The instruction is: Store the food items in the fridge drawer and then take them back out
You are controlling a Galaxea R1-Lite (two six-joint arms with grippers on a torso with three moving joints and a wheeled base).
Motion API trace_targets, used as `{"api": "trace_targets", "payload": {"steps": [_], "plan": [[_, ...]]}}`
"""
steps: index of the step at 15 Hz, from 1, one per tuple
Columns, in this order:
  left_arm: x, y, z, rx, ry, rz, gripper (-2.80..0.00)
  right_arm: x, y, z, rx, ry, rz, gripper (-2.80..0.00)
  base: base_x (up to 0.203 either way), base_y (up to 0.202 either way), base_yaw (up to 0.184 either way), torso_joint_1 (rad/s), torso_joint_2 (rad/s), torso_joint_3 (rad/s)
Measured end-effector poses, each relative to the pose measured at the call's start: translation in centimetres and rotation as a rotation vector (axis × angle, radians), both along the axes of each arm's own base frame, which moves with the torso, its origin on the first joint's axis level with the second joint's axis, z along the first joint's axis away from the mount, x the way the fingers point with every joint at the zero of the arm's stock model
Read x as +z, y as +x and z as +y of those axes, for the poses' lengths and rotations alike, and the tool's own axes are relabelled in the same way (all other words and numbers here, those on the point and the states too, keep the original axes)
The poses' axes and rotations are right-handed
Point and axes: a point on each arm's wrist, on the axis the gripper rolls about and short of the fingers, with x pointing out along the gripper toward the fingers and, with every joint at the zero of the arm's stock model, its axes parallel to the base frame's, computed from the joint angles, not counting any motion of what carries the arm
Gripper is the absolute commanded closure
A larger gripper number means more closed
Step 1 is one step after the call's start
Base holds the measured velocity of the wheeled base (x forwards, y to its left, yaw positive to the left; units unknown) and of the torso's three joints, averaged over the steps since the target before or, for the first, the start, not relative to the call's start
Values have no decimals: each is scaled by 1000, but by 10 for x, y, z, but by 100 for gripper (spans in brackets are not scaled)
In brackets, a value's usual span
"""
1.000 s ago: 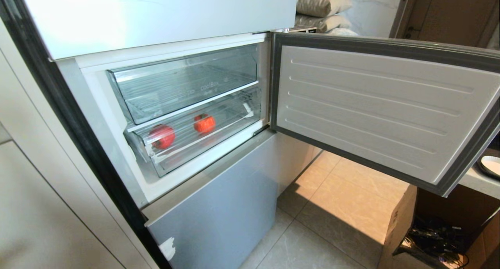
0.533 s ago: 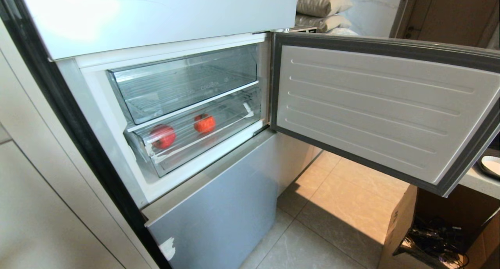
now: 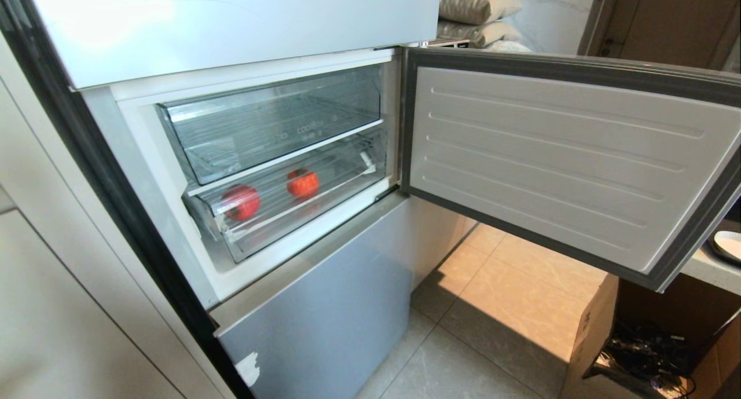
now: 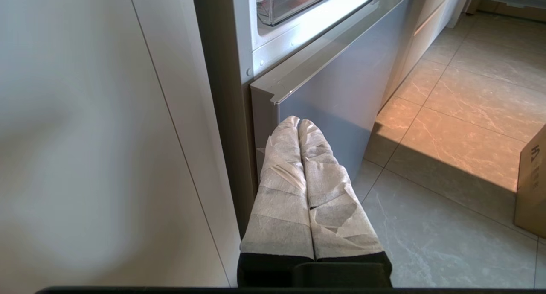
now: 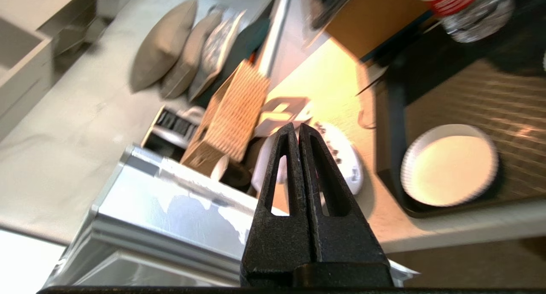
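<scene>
Two red, tomato-like food items lie in the clear fridge drawer (image 3: 255, 242), one at the left (image 3: 241, 202) and one further right (image 3: 303, 183). The drawer sits pushed in under a taller clear bin (image 3: 272, 121). Neither arm shows in the head view. My left gripper (image 4: 298, 122), its fingers wrapped in white tape, is shut and empty, low beside the fridge's lower grey front (image 4: 341, 85). My right gripper (image 5: 297, 127) is shut and empty, pointing over the top edge of the open fridge door (image 5: 170, 200) toward a counter.
The fridge door (image 3: 567, 161) stands wide open to the right. A cardboard box (image 3: 602, 341) sits on the tiled floor below it. On the counter are a white dish (image 5: 450, 170), a wooden block (image 5: 230, 119) and a bottle (image 5: 469, 8). Cushions (image 3: 474, 11) lie behind.
The head view is nearly unchanged: the food items and the drawer stay in place, and the open door's top edge has shifted very slightly.
</scene>
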Motion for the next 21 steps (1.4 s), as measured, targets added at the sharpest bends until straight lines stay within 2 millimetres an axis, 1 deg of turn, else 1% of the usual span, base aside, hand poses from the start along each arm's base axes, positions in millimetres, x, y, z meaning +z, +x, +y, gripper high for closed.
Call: {"api": "trace_targets", "payload": {"steps": [2, 4, 5, 7, 8, 10, 12, 15, 18, 21], "plan": [[0, 0, 0, 0, 0, 0, 0, 0, 19, -23, 91, 37, -10, 0, 0, 0, 0, 0, 0, 0], [0, 0, 0, 0, 0, 0, 0, -3, 42, -40, 173, 64, -12, 0, 0, 0, 0, 0, 0, 0], [0, 0, 0, 0, 0, 0, 0, -5, 52, -44, 218, 71, -9, 0, 0, 0, 0, 0, 0, 0], [0, 0, 0, 0, 0, 0, 0, -11, 74, -50, 364, 105, -2, 0, 0, 0, 0, 0, 0, 0], [0, 0, 0, 0, 0, 0, 0, -12, 83, -53, 433, 130, -4, 0, 0, 0, 0, 0, 0, 0], [0, 0, 0, 0, 0, 0, 0, -16, 93, -55, 570, 202, 2, 0, 0, 0, 0, 0, 0, 0], [0, 0, 0, 0, 0, 0, 0, -20, 99, -53, 642, 240, 15, 0, 0, 0, 0, 0, 0, 0], [0, 0, 0, 0, 0, 0, 0, -27, 102, -46, 680, 282, 38, 0, 0, 0, 0, 0, 0, 0], [0, 0, 0, 0, 0, 0, 0, -27, 94, -32, 733, 341, 69, 0, 0, 0, 0, 0, 0, 0], [0, 0, 0, 0, 0, 0, 0, -21, 76, -11, 742, 348, 75, 0, 0, 0, 0, 0, 0, 0]]}}
